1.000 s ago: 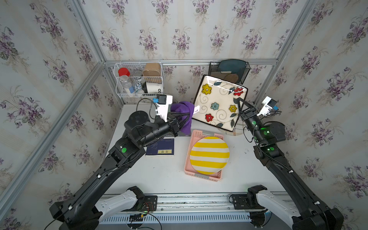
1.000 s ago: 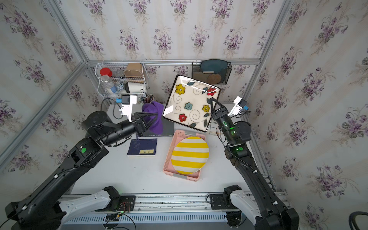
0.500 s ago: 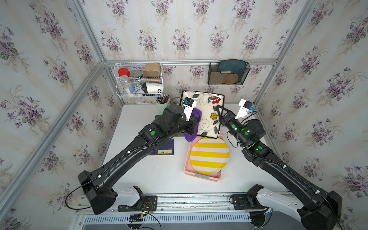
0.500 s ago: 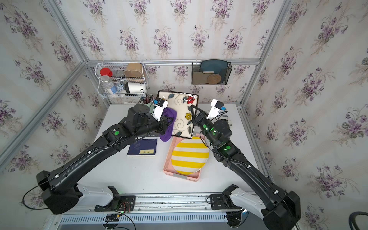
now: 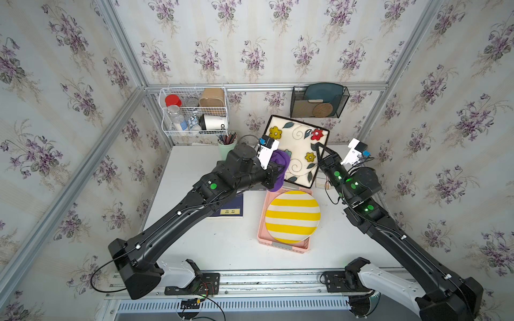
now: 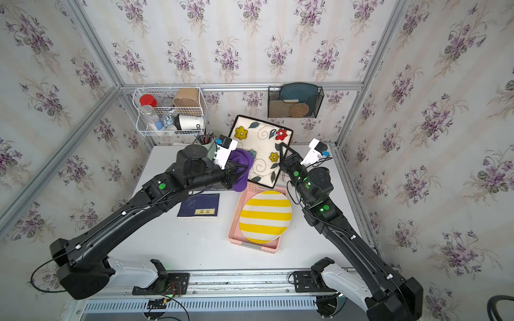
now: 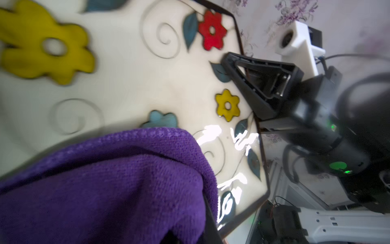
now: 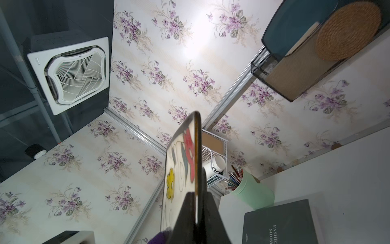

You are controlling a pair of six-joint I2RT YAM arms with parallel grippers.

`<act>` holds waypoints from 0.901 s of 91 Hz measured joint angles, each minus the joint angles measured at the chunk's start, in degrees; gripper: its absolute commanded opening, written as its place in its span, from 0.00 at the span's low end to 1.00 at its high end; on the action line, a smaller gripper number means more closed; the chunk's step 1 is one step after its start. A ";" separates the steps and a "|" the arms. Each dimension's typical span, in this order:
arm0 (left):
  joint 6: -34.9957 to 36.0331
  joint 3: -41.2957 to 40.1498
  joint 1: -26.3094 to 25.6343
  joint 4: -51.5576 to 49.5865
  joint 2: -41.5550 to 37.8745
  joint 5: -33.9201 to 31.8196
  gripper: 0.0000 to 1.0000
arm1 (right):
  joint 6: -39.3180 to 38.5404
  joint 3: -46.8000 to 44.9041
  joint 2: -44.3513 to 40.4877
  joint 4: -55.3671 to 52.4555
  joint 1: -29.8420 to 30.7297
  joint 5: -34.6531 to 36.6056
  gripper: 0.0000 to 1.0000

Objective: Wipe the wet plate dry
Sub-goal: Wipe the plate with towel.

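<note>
A square cream plate (image 5: 299,139) (image 6: 260,144) painted with flowers is held tilted above the back of the table, its face toward the top cameras. My right gripper (image 5: 319,146) (image 6: 282,146) (image 8: 196,194) is shut on its right edge, one finger on each face. My left gripper (image 5: 279,173) (image 6: 239,171) is shut on a purple cloth (image 5: 278,164) (image 6: 242,166) (image 7: 105,186), which lies against the plate's lower left face. In the left wrist view the plate (image 7: 130,74) shows glossy bright patches beside the cloth. The cloth hides my left fingertips.
A pink tray (image 5: 261,222) under the held plate carries a round plate (image 5: 292,216) with yellow stripes. A blue notebook (image 5: 230,208) lies left of it. A green pencil cup (image 5: 225,148), a wire basket (image 5: 194,111) and a black mesh holder (image 5: 318,102) stand along the back wall.
My right gripper carried the floral plate left toward the middle. My left arm swung right with the cloth and brought it against the plate's face. The plate now faces more upward than half a second ago.
</note>
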 measured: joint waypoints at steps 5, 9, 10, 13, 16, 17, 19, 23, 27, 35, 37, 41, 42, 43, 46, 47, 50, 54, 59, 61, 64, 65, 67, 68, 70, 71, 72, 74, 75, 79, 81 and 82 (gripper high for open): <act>-0.24 1.73 -2.51 0.76 3.61 2.49 0.00 | 0.20 -0.09 2.05 0.42 1.31 -1.88 0.00; -0.20 3.72 -4.26 0.44 6.12 4.20 0.00 | 0.55 -0.28 3.34 -0.04 1.77 -3.78 0.00; -0.20 4.33 -4.63 0.26 6.73 4.68 0.00 | 0.66 -0.33 3.50 -0.15 1.86 -4.17 0.00; -0.22 5.55 -5.16 -0.68 7.72 4.90 0.00 | 0.87 -0.37 3.80 -1.03 1.92 -4.98 0.00; -0.22 6.25 -4.96 -1.97 7.98 4.85 0.00 | 0.85 -0.37 3.78 -1.49 1.99 -5.09 0.00; -0.24 6.36 -4.74 -2.16 7.96 4.83 0.00 | 0.83 -0.37 3.76 -1.44 1.99 -5.05 0.00; -0.26 6.58 -4.17 -2.40 7.76 4.44 0.00 | 0.81 -0.31 3.72 -1.25 1.97 -5.01 0.00; -0.90 6.56 -2.36 -2.78 6.73 3.50 0.00 | 0.81 -0.09 3.48 -1.20 1.95 -4.79 0.00; -1.95 6.25 0.59 -2.89 5.20 2.21 0.00 | 0.55 -0.09 3.08 -0.72 2.03 -4.94 0.00; -3.50 7.08 5.92 -2.99 3.15 -0.96 0.00 | -0.04 -1.16 2.89 1.84 3.19 -6.84 0.00; -3.54 7.80 6.84 -3.28 3.08 -1.38 0.00 | -0.09 -1.55 2.89 2.29 3.63 -7.43 0.00; -3.63 9.49 8.17 -3.91 3.54 -1.92 0.00 | -0.55 -2.49 2.89 3.28 4.68 -8.96 0.00; -3.63 9.90 8.44 -4.17 3.74 -2.03 0.00 | -0.68 -2.78 2.89 3.52 4.94 -9.42 0.00; -3.63 10.29 8.68 -4.35 3.91 -2.21 0.00 | -0.81 -2.95 2.89 3.72 5.14 -9.68 0.00; -3.58 11.63 9.62 -4.96 4.79 -2.51 0.00 | -1.44 -3.67 2.89 4.31 5.79 -10.99 0.00; -3.50 12.17 9.92 -5.29 5.18 -2.47 0.00 | -1.46 -3.87 2.91 4.22 6.03 -11.26 0.00; -3.17 13.44 10.49 -6.21 6.10 -2.56 0.00 | -1.84 -4.44 2.97 4.15 6.51 -11.61 0.00; -2.62 15.04 11.08 -7.08 7.52 -2.34 0.00 | -2.34 -4.74 3.06 3.34 6.73 -12.48 0.00; -1.92 16.26 11.47 -7.10 9.53 -0.44 0.00 | -2.67 -4.87 3.02 2.36 6.75 -12.31 0.00; -1.66 16.52 11.47 -6.93 10.16 0.74 0.00 | -2.60 -4.87 2.95 1.77 6.73 -11.85 0.00; -1.29 16.79 11.30 -6.40 11.17 2.97 0.00 | -2.64 -4.87 2.69 0.63 6.54 -11.32 0.00; -1.20 16.76 11.10 -6.14 11.50 3.93 0.00 | -2.62 -4.87 2.56 0.15 6.32 -11.19 0.00; -1.05 16.70 10.78 -5.84 11.91 5.20 0.00 | -2.60 -4.90 2.34 -0.44 5.97 -11.13 0.00; -0.90 16.46 10.47 -5.73 12.11 6.23 0.00 | -2.58 -4.94 2.23 -0.59 5.73 -11.04 0.00; -0.68 15.72 9.90 -5.77 12.17 7.74 0.00 | -2.56 -5.01 2.01 -0.79 4.90 -10.99 0.00; -0.68 15.26 9.73 -5.81 12.11 8.24 0.00 | -2.49 -5.03 1.95 -0.79 4.55 -11.08 0.00; -0.61 14.73 9.53 -5.79 12.00 8.66 0.00 | -2.21 -5.07 1.81 -0.79 4.04 -11.32 0.00; -0.55 13.27 9.18 -5.84 11.58 9.84 0.00 | -1.62 -5.22 1.44 -0.74 2.95 -11.69 0.00; -0.50 12.15 9.09 -5.42 11.19 10.62 0.00 | -1.36 -5.29 1.33 -0.74 2.54 -11.80 0.00; -0.48 8.98 9.38 -4.74 9.60 11.39 0.00 | -0.02 -6.16 0.63 0.00 0.07 -12.11 0.00; -0.85 7.17 10.23 -4.50 8.44 11.43 0.00 | 0.31 -6.67 0.28 0.59 -1.18 -12.00 0.00; -1.11 6.43 10.64 -4.48 7.98 11.37 0.00 | 0.42 -6.86 0.20 0.83 -1.53 -12.00 0.00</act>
